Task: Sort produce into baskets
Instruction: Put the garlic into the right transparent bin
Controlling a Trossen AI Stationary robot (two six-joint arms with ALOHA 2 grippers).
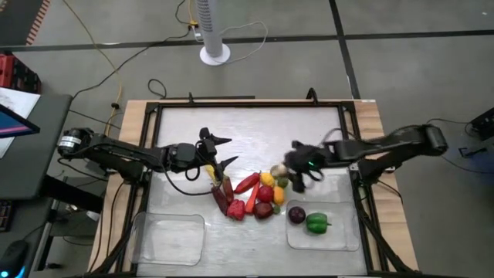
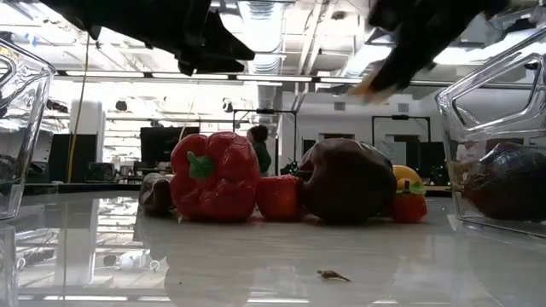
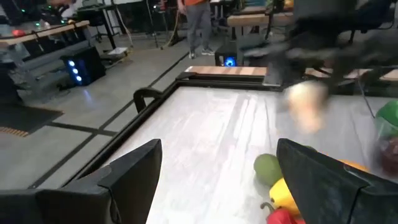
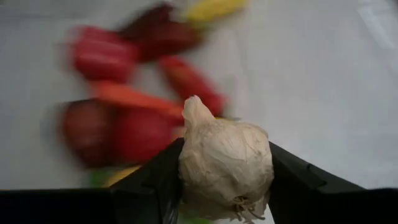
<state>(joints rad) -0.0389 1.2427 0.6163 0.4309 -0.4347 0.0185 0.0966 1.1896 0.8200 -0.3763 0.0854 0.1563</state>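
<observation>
Right gripper (image 4: 225, 186) clenched on garlic bulb (image 4: 225, 163) — fingers pinch its sides, bulb lifted clear above produce pile (image 1: 255, 194), at pile's right edge, likely for carry to basket. Right basket (image 1: 343, 235), just right of pile, holds purple piece and green pepper (image 1: 317, 223). Left gripper (image 1: 218, 157) spread, empty — hovers at pile's left. Left basket (image 1: 168, 241) well left of pile.

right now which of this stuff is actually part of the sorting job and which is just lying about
Part of the job:
- garlic bulb, gripped by the right gripper
- produce pile
- right basket, holding a green pepper and a purple piece
- left basket

Just lying about:
- white fan base
- yellow cable
</observation>
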